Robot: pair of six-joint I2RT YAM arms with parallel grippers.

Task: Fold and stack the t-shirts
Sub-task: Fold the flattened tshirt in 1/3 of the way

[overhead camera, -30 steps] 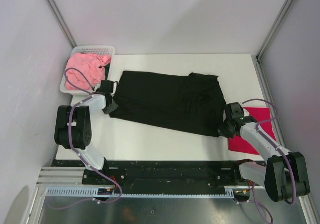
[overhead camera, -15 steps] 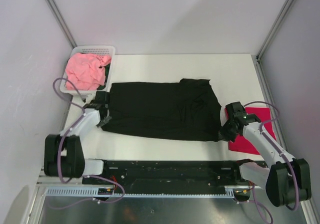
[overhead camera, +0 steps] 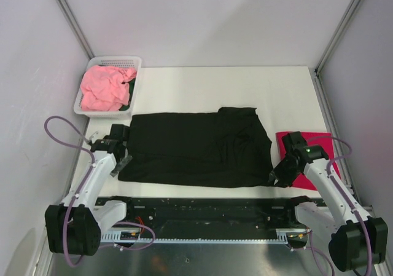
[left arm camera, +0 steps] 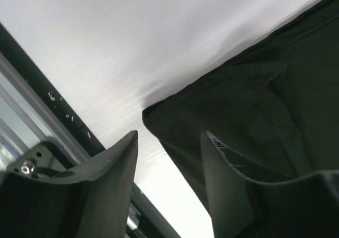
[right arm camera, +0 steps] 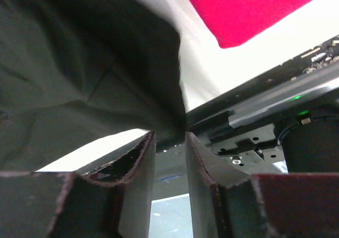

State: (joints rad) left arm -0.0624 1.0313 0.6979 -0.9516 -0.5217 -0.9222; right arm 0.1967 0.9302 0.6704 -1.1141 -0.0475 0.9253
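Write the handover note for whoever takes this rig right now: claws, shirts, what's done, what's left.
Left claw: open, nothing held, at the near-left corner of the black t-shirt.
Right claw: slightly open, the shirt's near-right corner at its tips.
Black t-shirt lies flat along the near edge of the table, only partly folded.
Red t-shirt: at the right, apparently folded.
Pink t-shirt: bunched in the basket, far left.
Left: finish folding black, stack it, then pink.

black t-shirt (right arm camera: 79, 52) corner at parted claw (right arm camera: 169, 137), red t-shirt (right arm camera: 249, 10)
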